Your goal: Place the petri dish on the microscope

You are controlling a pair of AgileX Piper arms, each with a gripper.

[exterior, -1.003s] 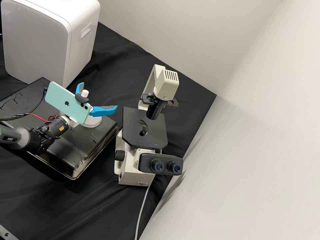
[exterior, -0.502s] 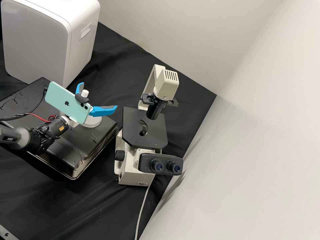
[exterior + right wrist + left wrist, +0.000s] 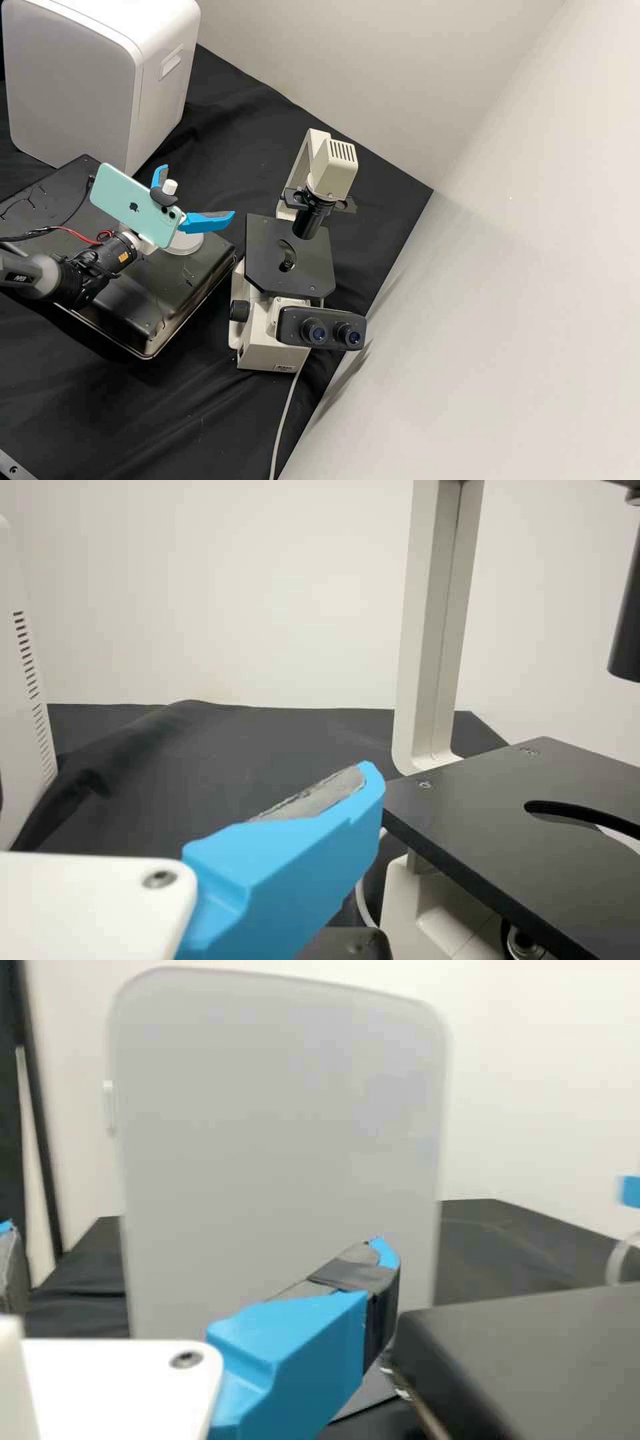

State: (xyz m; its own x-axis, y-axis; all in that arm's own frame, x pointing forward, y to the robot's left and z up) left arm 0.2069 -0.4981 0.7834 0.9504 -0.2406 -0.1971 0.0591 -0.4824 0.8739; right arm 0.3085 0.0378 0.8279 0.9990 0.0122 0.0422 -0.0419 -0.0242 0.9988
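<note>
Nothing has moved. My right jaws stay wide open over the black box, just left of the microscope. No dish sits there yet.

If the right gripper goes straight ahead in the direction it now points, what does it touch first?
The right gripper would most likely meet the back wall, passing left of the black microscope stage; nothing shows in between, though depth is unclear.
</note>
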